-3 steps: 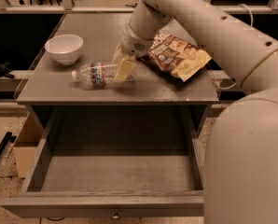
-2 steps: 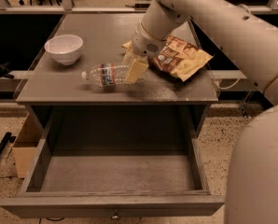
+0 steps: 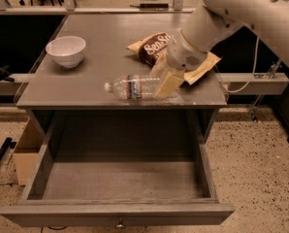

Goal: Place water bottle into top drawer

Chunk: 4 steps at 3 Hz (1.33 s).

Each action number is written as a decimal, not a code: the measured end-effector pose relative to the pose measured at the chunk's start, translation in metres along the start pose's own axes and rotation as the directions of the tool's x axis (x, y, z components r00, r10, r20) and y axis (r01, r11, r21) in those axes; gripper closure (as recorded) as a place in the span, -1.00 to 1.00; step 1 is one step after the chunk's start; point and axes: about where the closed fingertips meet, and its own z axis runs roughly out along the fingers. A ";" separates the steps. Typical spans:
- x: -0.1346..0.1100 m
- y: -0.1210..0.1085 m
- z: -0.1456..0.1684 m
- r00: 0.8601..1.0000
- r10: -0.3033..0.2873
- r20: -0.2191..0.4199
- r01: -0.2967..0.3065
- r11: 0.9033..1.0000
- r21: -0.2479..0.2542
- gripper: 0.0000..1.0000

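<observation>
- The water bottle [image 3: 135,87] lies on its side with its white cap pointing away from the fingers, toward the left of the view. Its label band sits just beside the fingers, on the cap side.
- The gripper [image 3: 162,88] is at the bottle's base end, over the front part of the surface. Its tan fingers [image 3: 168,81] are clamped narrow around the clear ribbed body.
- I cannot tell whether the bottle rests on the surface [image 3: 110,33] or hangs just above it. It is close to the front edge.
- The top drawer [image 3: 115,212] is below the fingers and nearer the camera. It is pulled fully out, and its grey floor is open to view.
- A small metal knob [image 3: 119,224] sits on the drawer's front panel, well below the fingers.
- The bottle is not yet in the drawer. It is over the tabletop rather than over the drawer opening.
- A brown and tan snack bag [image 3: 152,50] lies just behind the fingers, partly hidden by the wrist.
- The pale arm [image 3: 222,13] runs up and to the right from the fingers and leaves the view at the top corner.
- A white bowl [image 3: 66,50] stands upright well to the left of the fingers and farther back, apart from the bottle.
- A cardboard box [image 3: 24,154] stands on the speckled floor, far below and left of the fingers, beside the drawer's side wall.
</observation>
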 end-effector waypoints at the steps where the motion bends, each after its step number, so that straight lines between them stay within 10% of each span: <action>1: 0.011 0.036 -0.018 1.000 -0.004 0.004 0.004 1.000 0.001 1.00; 4: 0.022 0.131 -0.044 0.993 0.024 0.113 -0.031 0.998 0.060 1.00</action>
